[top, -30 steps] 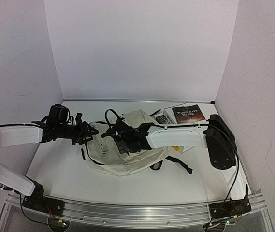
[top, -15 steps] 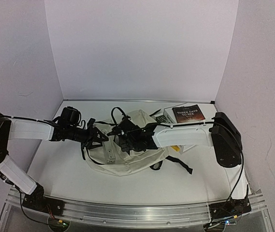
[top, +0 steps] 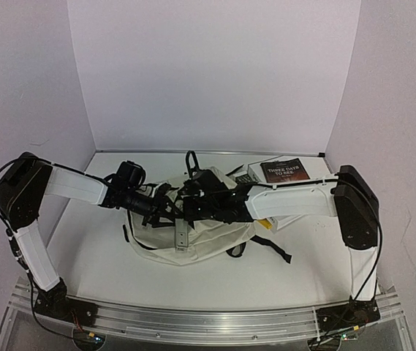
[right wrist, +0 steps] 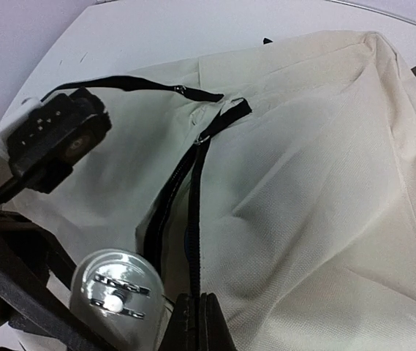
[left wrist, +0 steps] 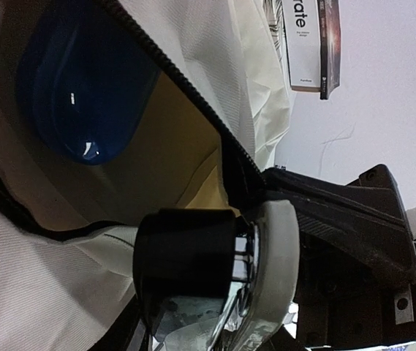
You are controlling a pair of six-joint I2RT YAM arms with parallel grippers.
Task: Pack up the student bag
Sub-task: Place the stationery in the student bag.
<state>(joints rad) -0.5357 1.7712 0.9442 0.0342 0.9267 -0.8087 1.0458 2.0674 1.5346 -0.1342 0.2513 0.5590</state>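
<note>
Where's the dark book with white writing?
In the top view, the dark paperback book lies far back on the right, just behind the cream fabric backpack.

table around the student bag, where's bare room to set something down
Bare table runs between the student bag and the near rail, and between the bag and the left arm. Crowded: the back right by the books, and the bag's mouth, where the right arm meets the left.
</note>
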